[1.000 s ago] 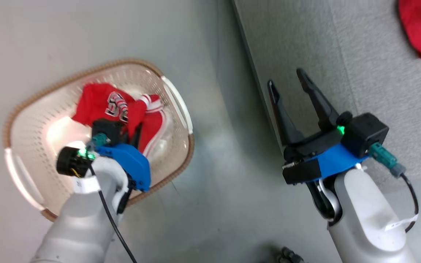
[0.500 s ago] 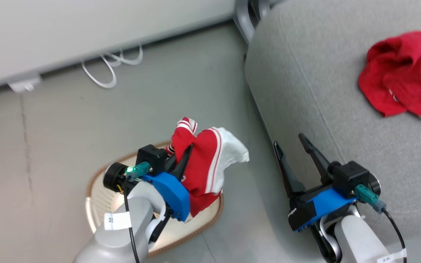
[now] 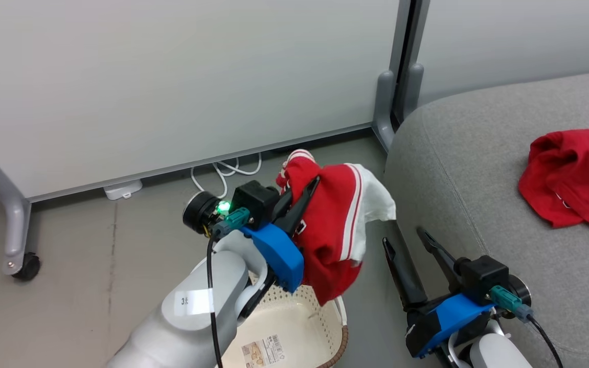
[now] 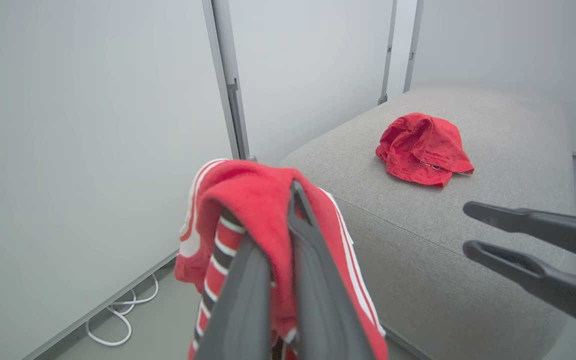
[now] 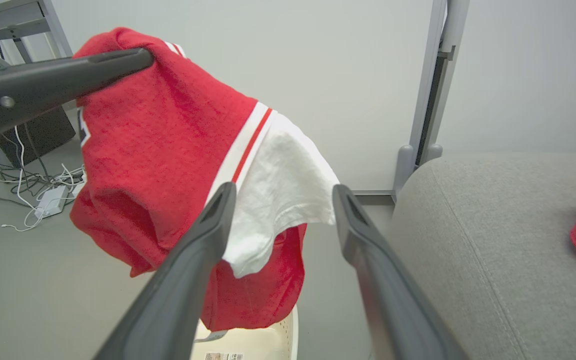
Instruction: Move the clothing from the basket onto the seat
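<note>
A: What is different from one second before?

B: The left hand point(image 3: 304, 189), closed tight on the jersey point(image 3: 333, 230), was down inside the basket point(image 3: 343, 342). Now it has lifted the jersey clear, and the cloth hangs free above the basket, which is at 6 o'clock.

A: And the right hand point(image 3: 404, 235)?

B: At 4 o'clock, fully spread, carrying nothing.

A: What remains?

B: The plain red garment point(image 3: 575, 174) lies already on the seat point(image 3: 468, 168), at 3 o'clock. The basket seems empty, but I see only a part of it. I think only the carry across remains.
</note>
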Controlling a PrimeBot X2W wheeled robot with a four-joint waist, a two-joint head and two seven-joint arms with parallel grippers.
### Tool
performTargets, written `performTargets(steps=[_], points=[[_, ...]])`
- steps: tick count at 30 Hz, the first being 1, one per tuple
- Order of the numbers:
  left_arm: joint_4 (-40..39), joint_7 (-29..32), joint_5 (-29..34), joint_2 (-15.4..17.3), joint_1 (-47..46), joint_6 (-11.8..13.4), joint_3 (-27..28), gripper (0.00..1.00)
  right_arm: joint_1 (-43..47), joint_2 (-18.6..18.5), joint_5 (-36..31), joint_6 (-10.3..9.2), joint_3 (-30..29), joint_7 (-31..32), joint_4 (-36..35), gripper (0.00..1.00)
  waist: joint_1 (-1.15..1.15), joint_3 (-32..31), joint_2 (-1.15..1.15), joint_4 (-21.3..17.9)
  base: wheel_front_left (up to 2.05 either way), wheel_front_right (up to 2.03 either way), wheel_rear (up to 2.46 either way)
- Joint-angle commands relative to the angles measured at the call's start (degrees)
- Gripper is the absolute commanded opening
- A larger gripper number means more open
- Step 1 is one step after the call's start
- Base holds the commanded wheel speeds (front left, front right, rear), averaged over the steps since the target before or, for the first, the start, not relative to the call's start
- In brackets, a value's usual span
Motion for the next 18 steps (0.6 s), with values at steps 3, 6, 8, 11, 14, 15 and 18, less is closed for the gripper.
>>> performTargets(steps=[3,6,8,11,14,15,18], points=[[-0.3,-0.3,0.3,-0.4,-2.2,-0.1,-0.2,0.0,0.9,-0.2,-0.4,0.01,0.2,0.6,-0.9,1.0,0.02,-1.4,-0.01,1.7,0.0,0.0,0.0],[-0.6,-0.3,-0.2,-1.0,-3.2,-0.1,-0.4,0.0,1.2,-0.1,-0.2,0.01,0.5,0.9,-1.6,1.0,0.02,-1.5,-0.01,2.1,0.0,0.0,0.0],[-0.6,-0.3,-0.2,-1.1,-3.4,-0.1,-0.5,0.0,1.4,-0.1,0.2,0.01,0.9,1.1,-1.8,1.0,0.02,-1.5,-0.01,2.1,0.0,0.0,0.0],[-0.9,-0.3,-0.3,-1.3,-3.0,-0.1,-0.2,0.0,1.3,-0.1,0.5,0.01,1.5,1.2,-2.0,1.0,0.02,-1.3,-0.01,2.0,0.0,0.0,0.0],[-0.7,-0.3,-0.5,-1.4,-2.4,-0.1,0.0,0.0,0.9,-0.1,0.4,0.01,2.6,1.5,-2.0,1.0,0.02,-1.0,-0.01,1.9,0.0,0.0,0.0],[-0.7,-0.3,-0.5,-1.4,-2.4,-0.1,0.1,0.0,0.6,-0.2,0.3,0.01,3.2,1.6,-2.0,1.0,0.02,-0.8,-0.01,1.8,0.0,0.0,0.0],[-0.7,-0.3,-0.5,-1.5,-2.4,-0.1,0.2,0.0,-0.6,-0.4,0.1,0.01,4.9,1.8,-1.4,1.0,0.02,-0.5,-0.01,1.8,0.0,0.0,0.0]])
